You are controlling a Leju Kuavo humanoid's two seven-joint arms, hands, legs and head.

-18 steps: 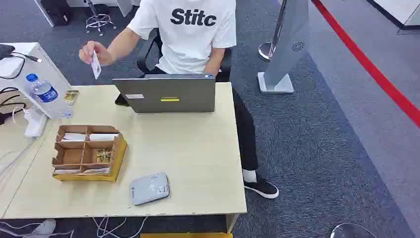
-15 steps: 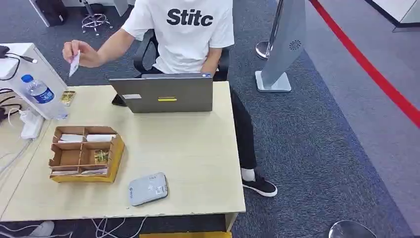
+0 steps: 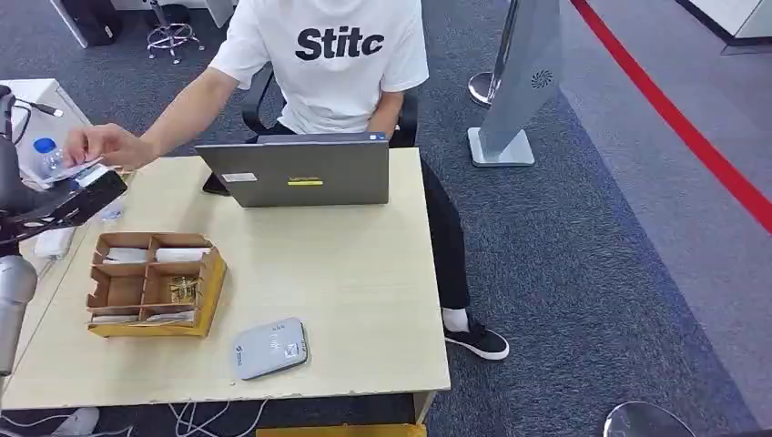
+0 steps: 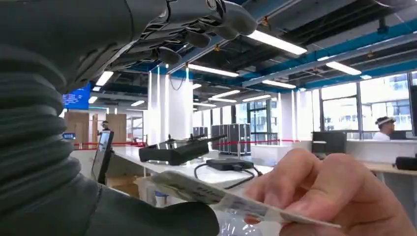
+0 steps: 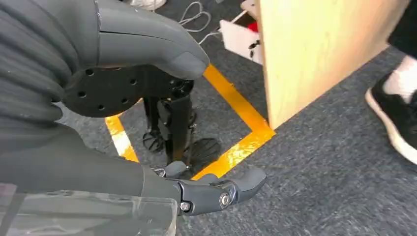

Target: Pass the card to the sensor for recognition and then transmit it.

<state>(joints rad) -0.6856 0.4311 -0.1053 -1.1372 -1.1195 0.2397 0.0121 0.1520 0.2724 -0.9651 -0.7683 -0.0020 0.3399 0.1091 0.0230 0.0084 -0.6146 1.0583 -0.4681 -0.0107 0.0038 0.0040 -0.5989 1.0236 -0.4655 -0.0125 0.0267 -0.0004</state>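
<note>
An office with grey carpet and a pale counter (image 3: 346, 273). At its ten o'clock corner a person's hand (image 3: 100, 146) holds the card (image 4: 231, 199) out flat, likely so the left hand (image 3: 68, 202), fingers spread wide, can take it. The sensor (image 3: 270, 347) lies at six o'clock. The right hand (image 5: 211, 191) hangs by the floor, holding nothing, fingers loosely apart.

High head view over table (image 3: 364, 273); wrist views close behind hands.
</note>
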